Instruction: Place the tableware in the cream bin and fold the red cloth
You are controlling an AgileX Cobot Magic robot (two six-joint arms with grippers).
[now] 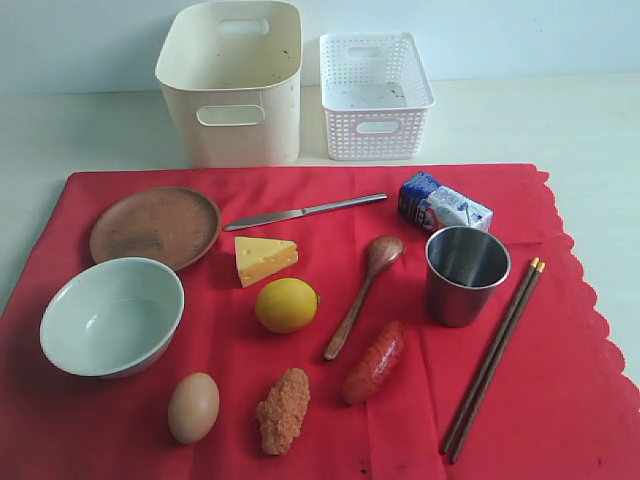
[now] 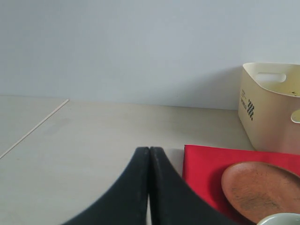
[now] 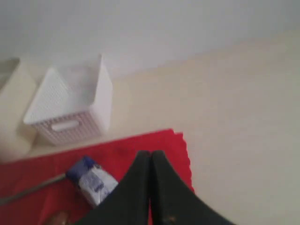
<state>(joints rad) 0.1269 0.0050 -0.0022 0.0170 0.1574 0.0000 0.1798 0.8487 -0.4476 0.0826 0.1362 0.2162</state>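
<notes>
Plate [image 1: 155, 226], bowl [image 1: 112, 316], knife [image 1: 305, 211], spoon [image 1: 362, 295], cup [image 1: 466, 275] and chopsticks [image 1: 495, 355] are all found on the unfolded red cloth [image 1: 560, 400]. Cream bin [image 1: 240, 140] is seen empty, so nothing is judged done. Both left jaws and right jaws are held closed, gripping nothing. Plate lies near left jaws, bin beyond. Jaws are shown by wrist views only.

The left hand [image 2: 149, 152] is closed: its 2 black fingers [image 2: 126, 192] press together along a thin straight seam, gripping nothing, their outer edges widening toward the base. The right hand [image 3: 150, 155] stands the same way, with 2 dark fingers [image 3: 131, 192] meeting tip to tip and nothing between them — that view is slightly blurred.
</notes>
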